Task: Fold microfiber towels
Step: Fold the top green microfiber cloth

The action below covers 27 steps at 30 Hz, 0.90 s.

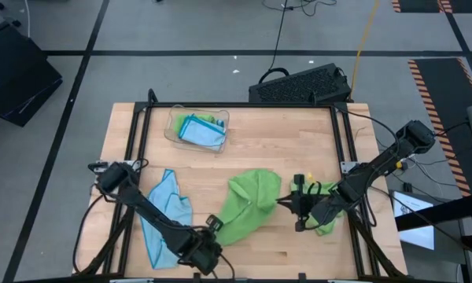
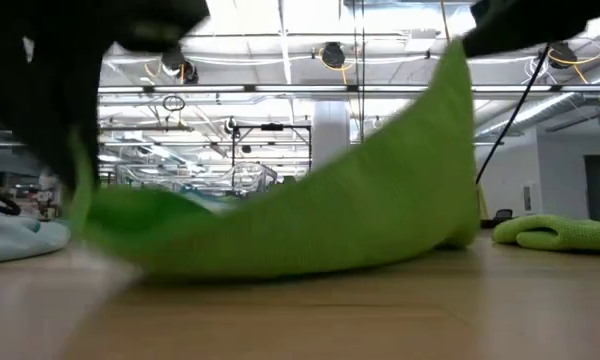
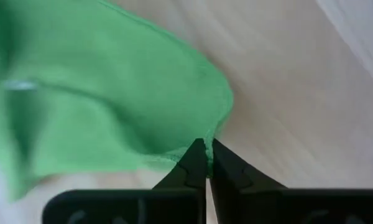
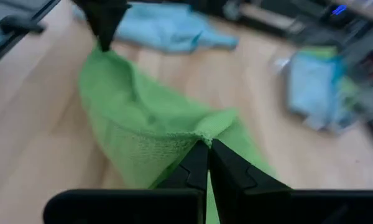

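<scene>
A lime green microfiber towel [image 1: 248,206] hangs between my two grippers at the table's near middle, its lower fold [image 2: 280,262] resting on the wood. My left gripper [image 1: 212,228] is shut on the towel's near-left end. My right gripper [image 1: 287,201] is shut on its right end, held higher. A light blue towel [image 1: 165,216] lies crumpled at the near left. Another green towel [image 1: 326,218] lies under my right arm. My left gripper pinches the green towel's corner [image 3: 185,148] between its two fingertips [image 3: 198,155], pointing steeply down at it. The corner is raised off the table and the cloth runs away from it. One layer or several, I cannot tell. My right gripper pinches a bunched corner [image 4: 202,133] of the green towel between its fingertips [image 4: 196,158], coming nearly level from the table's right side. That corner [image 2: 452,60] is lifted high, and the cloth slopes down from it toward my left gripper.
A clear plastic tray [image 1: 173,130] at the far left holds folded blue towels [image 1: 200,132]. A black box-like case sits beyond the table's far edge. Bare wood lies between the tray and the green towel.
</scene>
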### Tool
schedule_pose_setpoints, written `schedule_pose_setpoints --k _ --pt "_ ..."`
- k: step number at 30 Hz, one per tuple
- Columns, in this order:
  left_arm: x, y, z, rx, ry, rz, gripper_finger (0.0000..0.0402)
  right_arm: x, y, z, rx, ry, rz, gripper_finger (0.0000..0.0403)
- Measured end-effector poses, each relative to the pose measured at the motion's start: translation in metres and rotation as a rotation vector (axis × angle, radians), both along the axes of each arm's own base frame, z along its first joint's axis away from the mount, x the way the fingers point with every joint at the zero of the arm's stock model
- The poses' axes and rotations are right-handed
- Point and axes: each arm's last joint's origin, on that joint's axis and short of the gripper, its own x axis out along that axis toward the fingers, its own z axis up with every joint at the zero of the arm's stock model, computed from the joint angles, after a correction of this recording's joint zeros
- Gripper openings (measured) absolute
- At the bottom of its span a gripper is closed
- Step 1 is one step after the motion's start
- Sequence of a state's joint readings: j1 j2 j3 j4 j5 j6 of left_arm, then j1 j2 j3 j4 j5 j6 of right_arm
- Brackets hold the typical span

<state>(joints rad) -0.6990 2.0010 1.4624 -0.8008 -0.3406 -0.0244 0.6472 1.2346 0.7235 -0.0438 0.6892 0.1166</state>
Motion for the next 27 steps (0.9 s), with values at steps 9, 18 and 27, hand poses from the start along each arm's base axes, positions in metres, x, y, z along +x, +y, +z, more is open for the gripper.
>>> schedule_pose_setpoints --k 9,18,27 --pt "-0.038 0.033 0.113 0.089 -0.415 0.16 0.0006 0.002 -0.009 0.042 -0.13 -0.25 0.04 0.0004" --pt "-0.092 0.119 0.216 0.124 -0.885 0.556 0.0005 -0.014 -0.069 0.104 -0.186 -0.549 -0.16 0.0004" --pt "-0.093 0.169 0.231 -0.227 -0.789 0.691 0.0005 -0.025 -0.108 0.117 0.042 -0.656 -0.164 0.0004"
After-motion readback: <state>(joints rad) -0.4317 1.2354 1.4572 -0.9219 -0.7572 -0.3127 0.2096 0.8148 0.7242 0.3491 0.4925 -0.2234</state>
